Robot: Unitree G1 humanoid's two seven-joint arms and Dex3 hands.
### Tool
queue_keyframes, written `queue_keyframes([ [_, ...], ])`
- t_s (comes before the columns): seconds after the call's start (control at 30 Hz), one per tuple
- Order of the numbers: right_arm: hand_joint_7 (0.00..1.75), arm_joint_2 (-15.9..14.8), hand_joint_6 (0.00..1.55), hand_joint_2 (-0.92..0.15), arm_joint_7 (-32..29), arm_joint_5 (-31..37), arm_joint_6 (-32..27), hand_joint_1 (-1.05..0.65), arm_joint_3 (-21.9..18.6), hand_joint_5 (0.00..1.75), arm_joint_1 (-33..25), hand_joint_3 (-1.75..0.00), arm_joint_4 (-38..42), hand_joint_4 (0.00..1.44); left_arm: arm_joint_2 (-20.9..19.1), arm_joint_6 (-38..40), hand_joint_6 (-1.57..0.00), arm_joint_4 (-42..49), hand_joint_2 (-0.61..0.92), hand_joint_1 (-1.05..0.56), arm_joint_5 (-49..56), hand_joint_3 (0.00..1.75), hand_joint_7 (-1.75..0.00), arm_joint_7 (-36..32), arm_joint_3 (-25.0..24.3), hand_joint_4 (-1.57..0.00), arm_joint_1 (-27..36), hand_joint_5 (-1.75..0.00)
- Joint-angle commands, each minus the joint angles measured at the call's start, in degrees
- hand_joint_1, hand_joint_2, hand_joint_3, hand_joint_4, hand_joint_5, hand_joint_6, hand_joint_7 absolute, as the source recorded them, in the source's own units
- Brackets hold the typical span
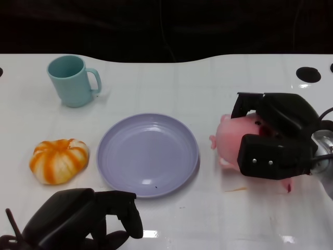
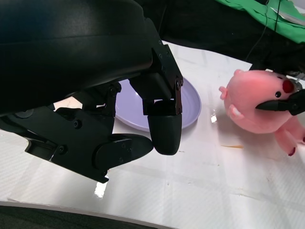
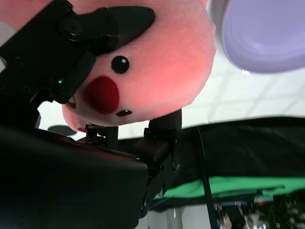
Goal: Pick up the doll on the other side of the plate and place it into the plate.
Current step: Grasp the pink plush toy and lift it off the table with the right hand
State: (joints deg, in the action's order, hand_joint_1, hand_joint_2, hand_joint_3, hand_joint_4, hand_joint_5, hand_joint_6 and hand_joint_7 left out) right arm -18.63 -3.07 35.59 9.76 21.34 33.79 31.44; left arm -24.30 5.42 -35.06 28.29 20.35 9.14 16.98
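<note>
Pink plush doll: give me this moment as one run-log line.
right hand grips pink plush doll | doll beside round lavender plate, not in it | plate bare | left hand holds nothing

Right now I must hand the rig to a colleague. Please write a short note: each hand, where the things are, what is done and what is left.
Right hand: grips the pink doll, right of the purple plate.
Left hand: holds nothing, fingers curled, near the table's front edge.
Plate: nothing on it.
Done: doll grasped.
Left: carry the doll over the plate and release it there.
Also on the table: a teal mug and an orange pumpkin.
</note>
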Motion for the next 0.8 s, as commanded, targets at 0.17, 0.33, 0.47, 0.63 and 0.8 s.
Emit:
queue_keyframes([
  [0.17, 1.75, 0.63, 0.74, -0.34, -4.81, -3.7, 6.85, -0.13, -3.8, 1.75, -0.47, -1.39, -2.4, 0.94, -0.45, -1.12, -0.77, 0.53, 0.71, -0.2, 0.51, 0.68, -1.08, 0.01, 0.06, -0.72, -0.28, -1.44],
  [0.33, 1.75, 2.88, 0.76, -0.33, -5.67, -4.29, 8.39, -0.16, -4.13, 1.75, 1.62, -1.42, -3.2, 0.96, -0.21, -1.22, -0.77, 0.86, 0.72, -0.2, 0.79, 0.68, -1.08, -0.15, 0.47, -0.72, -0.5, -1.44],
  [0.47, 1.75, 5.78, 0.76, -0.29, -4.68, -4.43, 7.41, -0.17, -3.68, 1.75, 3.66, -1.5, -4.82, 0.93, 0.2, -1.11, -0.77, 1.06, 0.72, -0.2, 1.38, 0.68, -1.07, -0.33, 0.96, -0.72, -0.66, -1.44],
  [0.63, 1.75, 9.24, 0.76, -0.24, -3.91, -4.45, 7.96, -0.18, -2.46, 1.75, 5.91, -1.58, -4.61, 0.96, 0.85, -0.85, -0.78, 0.95, 0.72, -0.21, 2.3, 0.68, -1.07, -0.47, 1.66, -0.73, -0.73, -1.43],
  [0.8, 1.75, 11.84, 0.78, -0.21, -3.5, -3.14, 7.4, -0.18, -1.24, 1.75, 7.13, -1.6, -5.21, 1.0, 1.15, -0.84, -0.78, 0.83, 0.71, -0.2, 2.81, 0.68, -1.07, -0.42, 2.03, -0.73, -0.84, -1.42],
])
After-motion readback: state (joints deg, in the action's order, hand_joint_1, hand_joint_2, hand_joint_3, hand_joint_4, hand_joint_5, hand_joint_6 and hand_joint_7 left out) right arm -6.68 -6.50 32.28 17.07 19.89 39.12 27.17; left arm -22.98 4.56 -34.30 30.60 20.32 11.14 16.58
